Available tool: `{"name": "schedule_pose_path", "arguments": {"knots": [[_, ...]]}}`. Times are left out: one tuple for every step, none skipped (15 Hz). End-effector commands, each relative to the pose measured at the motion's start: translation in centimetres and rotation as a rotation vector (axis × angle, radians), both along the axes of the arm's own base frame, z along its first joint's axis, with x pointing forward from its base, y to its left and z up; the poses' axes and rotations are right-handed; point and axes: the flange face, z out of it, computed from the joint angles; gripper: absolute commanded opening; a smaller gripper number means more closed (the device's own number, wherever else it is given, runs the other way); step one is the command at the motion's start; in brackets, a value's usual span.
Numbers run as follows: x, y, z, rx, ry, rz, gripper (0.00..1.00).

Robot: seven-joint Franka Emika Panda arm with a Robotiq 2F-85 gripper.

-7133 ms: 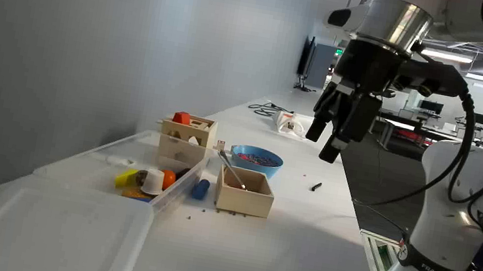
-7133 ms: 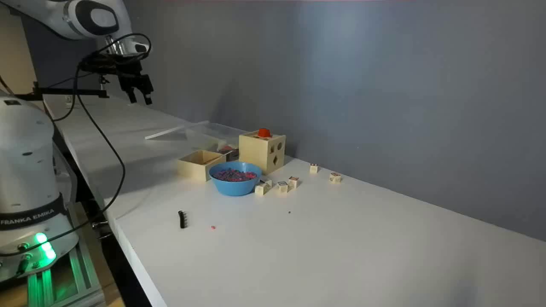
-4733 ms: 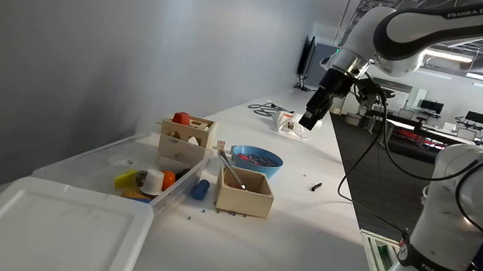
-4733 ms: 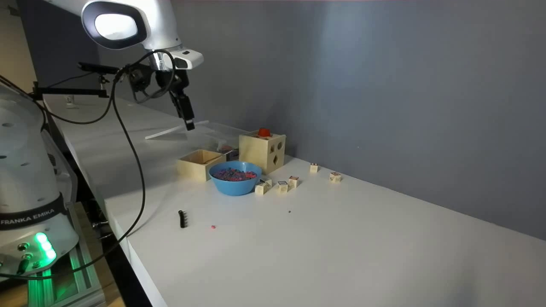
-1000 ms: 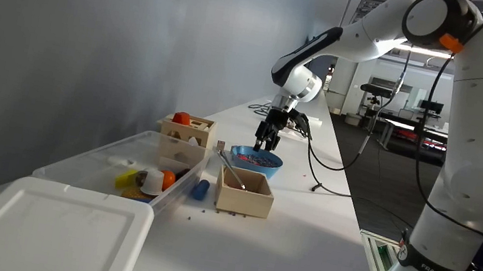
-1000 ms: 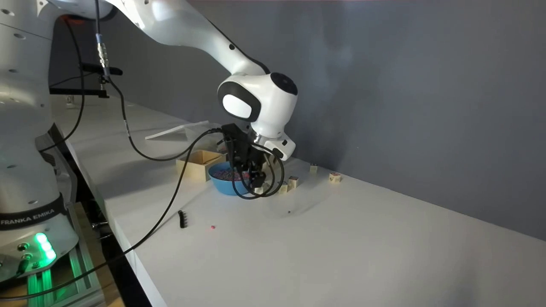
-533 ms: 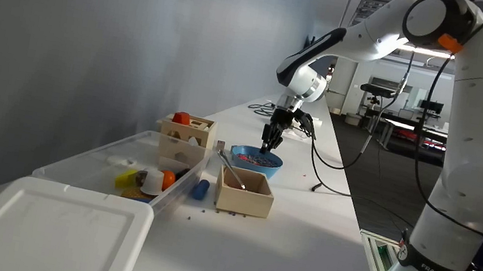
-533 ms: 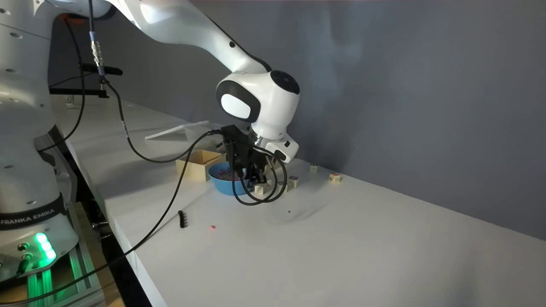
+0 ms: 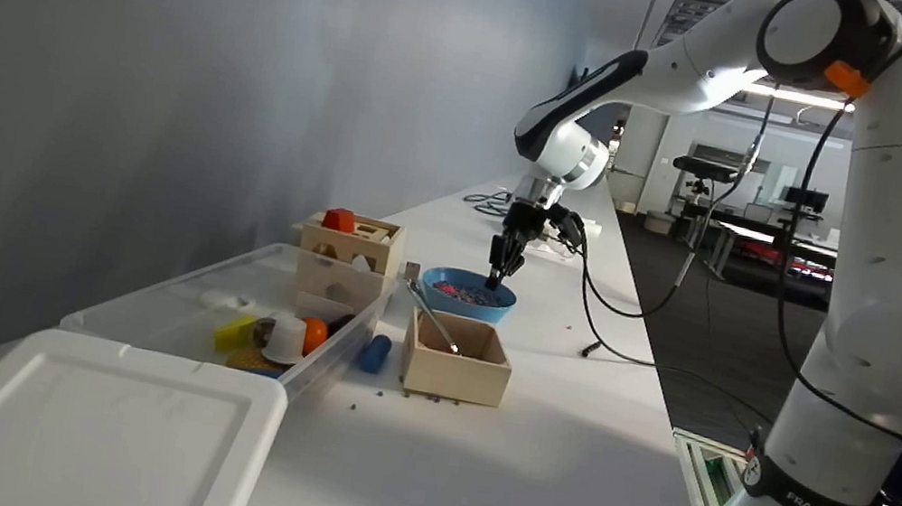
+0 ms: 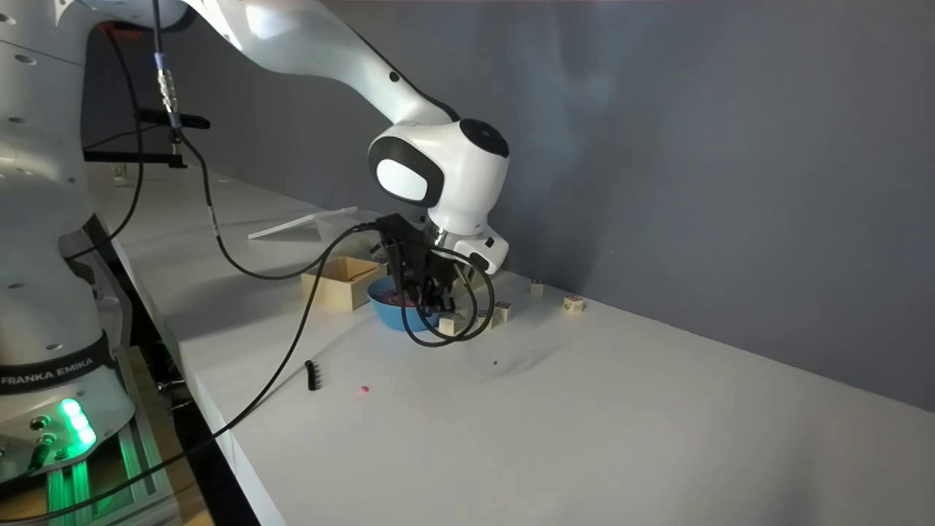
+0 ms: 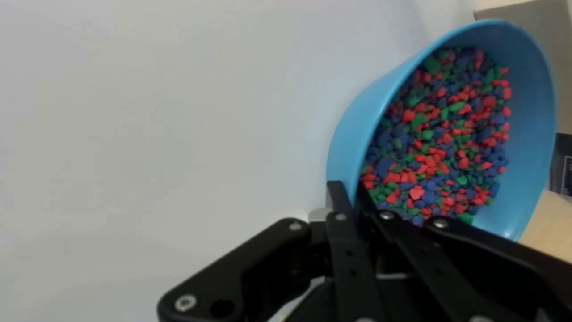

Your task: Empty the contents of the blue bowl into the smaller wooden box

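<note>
- And we have a pinch — the gripper (image 11: 350, 191) clamps the rim of the blue bowl (image 11: 529, 134), one finger inside the wall, the other outside.
- That bowl is just beside the smaller wooden box (image 9: 456, 378) in both exterior views; whether its base touches the table (image 9: 522, 485), we cannot tell.
- In the wrist view we see the contents (image 11: 442, 138), red, green and blue bits, spread across the bowl's floor.
- Inside the smaller wooden box a metal utensil (image 9: 433, 318) leans, one end sticking out past the wall.
- Near that box we spot a blue cylinder (image 9: 374, 354) and the clear plastic bin (image 9: 332, 361).
- Near it too — the taller wooden box (image 9: 349, 250), a red piece (image 9: 339, 220) on top.
- Well apart from the smaller box, a black comb-like piece (image 10: 313, 375) lies on the table.
</note>
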Motion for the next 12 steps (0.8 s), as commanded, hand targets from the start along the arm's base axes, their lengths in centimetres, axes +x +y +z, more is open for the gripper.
{"name": "schedule_pose_path", "arguments": {"knots": [[-2.0, 1.4, 4.0, -0.126, -0.039, 0.075, 0.01], [-2.5, 1.9, 4.9, -0.179, -0.042, 0.109, 0.01], [-3.0, 2.2, 5.9, -0.227, -0.049, 0.14, 0.01], [-3.3, 2.6, 6.8, -0.274, -0.073, 0.162, 0.01], [-3.8, 3.0, 7.8, -0.316, -0.098, 0.182, 0.01], [-4.4, 3.5, 8.8, -0.352, -0.121, 0.198, 0.01], [-4.6, 4.0, 9.6, -0.386, -0.148, 0.205, 0.01], [-4.8, 4.3, 10.6, -0.404, -0.173, 0.207, 0.01], [-5.1, 4.6, 11.6, -0.415, -0.197, 0.202, 0.01], [-5.3, 5.1, 12.5, -0.42, -0.216, 0.204, 0.01], [-5.4, 5.5, 13.3, -0.422, -0.231, 0.205, 0.01], [-5.3, 6.0, 14.2, -0.418, -0.235, 0.208, 0.01]]}}
